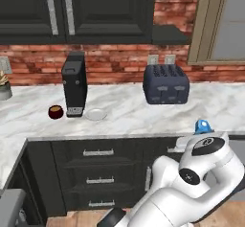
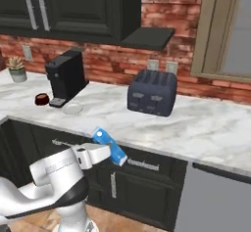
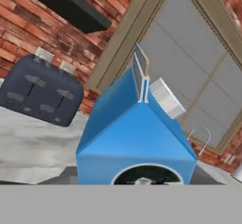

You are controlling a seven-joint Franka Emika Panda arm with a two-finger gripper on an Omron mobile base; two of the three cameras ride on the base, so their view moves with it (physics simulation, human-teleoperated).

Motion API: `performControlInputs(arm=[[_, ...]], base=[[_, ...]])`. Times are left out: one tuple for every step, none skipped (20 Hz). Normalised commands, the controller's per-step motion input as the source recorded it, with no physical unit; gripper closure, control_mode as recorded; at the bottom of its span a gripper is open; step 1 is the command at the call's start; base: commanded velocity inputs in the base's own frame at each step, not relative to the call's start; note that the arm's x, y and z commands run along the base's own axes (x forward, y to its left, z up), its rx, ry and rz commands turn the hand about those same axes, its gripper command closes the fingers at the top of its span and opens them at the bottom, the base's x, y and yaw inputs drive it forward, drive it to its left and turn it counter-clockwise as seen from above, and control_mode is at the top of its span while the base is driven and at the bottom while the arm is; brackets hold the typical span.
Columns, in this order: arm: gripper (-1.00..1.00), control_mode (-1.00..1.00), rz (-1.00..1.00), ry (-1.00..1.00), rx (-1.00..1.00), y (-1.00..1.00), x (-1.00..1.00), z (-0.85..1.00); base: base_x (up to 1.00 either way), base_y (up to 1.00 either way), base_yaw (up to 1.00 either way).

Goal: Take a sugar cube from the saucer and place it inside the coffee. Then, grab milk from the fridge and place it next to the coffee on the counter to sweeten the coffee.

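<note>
The white and grey veined marble counter carries everything the task needs except one item. On it, the tall black coffee machine serves as landmark: the small dark maroon cup of coffee sits just beside it on its left in the left base view, and the small round white saucer just beside it on the other side. The saucer looks bare, so the sugar step seems done, though the cup's contents are too small to check. The small blue milk carton is well apart from the machine, out in front of the counter edge, tilted and gripped by the gripper. Setting it beside the coffee remains.
</note>
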Motion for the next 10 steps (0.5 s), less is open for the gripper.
performControlInputs(arm=[[1.00,1.00,0.00,0.00,0.00,0.00,0.00,0.00],[1.00,1.00,0.00,0.00,0.00,0.00,0.00,0.00],[1.00,1.00,0.00,0.00,0.00,0.00,0.00,0.00],[1.00,1.00,0.00,0.00,0.00,0.00,0.00,0.00],[1.00,1.00,0.00,0.00,0.00,0.00,0.00,0.00],[1.00,1.00,0.00,0.00,0.00,0.00,0.00,0.00],[1.00,1.00,0.00,0.00,0.00,0.00,0.00,0.00],[1.00,1.00,0.00,0.00,0.00,0.00,0.00,0.00],[1.00,1.00,0.00,0.00,0.00,0.00,0.00,0.00],[1.00,1.00,0.00,0.00,0.00,0.00,0.00,0.00]], base=[[0.55,1.00,0.40],[0.71,1.00,0.36],[0.79,1.00,0.32],[0.61,1.00,0.29],[0.44,0.88,0.29],[0.36,0.68,0.33],[0.31,0.44,0.36],[0.39,0.00,0.38],[0.26,-0.17,0.37],[0.18,-0.47,0.39]])
